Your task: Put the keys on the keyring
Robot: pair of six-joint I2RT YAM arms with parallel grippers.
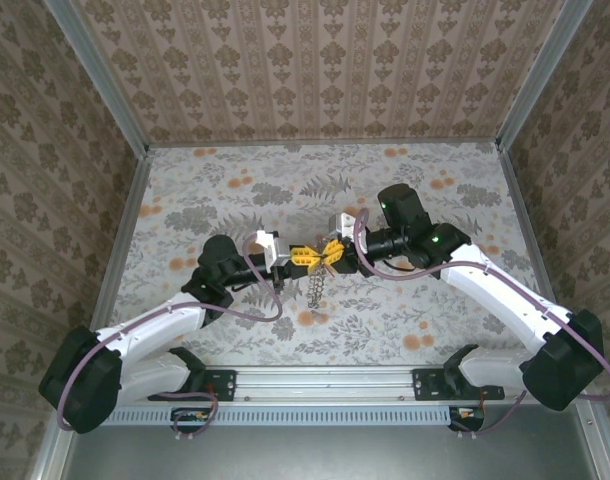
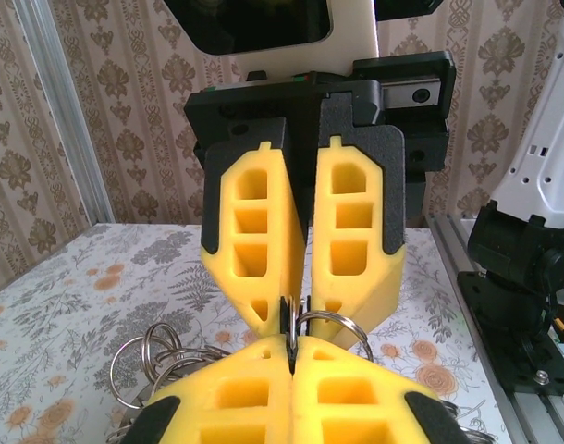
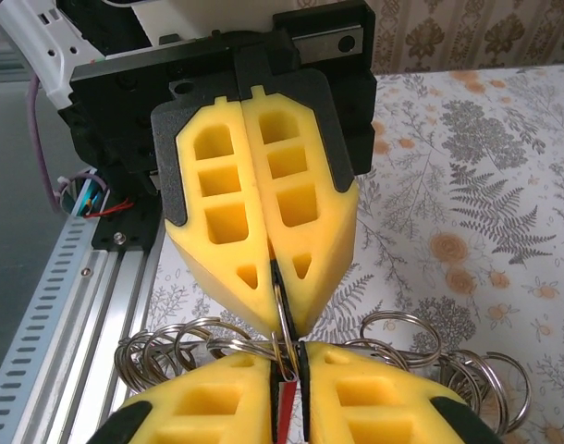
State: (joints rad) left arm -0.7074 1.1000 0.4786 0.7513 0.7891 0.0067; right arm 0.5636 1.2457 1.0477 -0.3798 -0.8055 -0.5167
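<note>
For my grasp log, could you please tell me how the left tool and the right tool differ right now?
The left tool has its fingers pressed together, nipping a thin ring of the keyring at the tip; the right tool leaves a narrow slit between its fingers, with the red key in it. The left tool reaches in from the left side, the right tool from the right. Both have yellow fingers and meet tip to tip.

Table (image 1: pixel 225 170), grey leaf print with orange blots; metal rail (image 1: pixel 325 378) along near edge.
</note>
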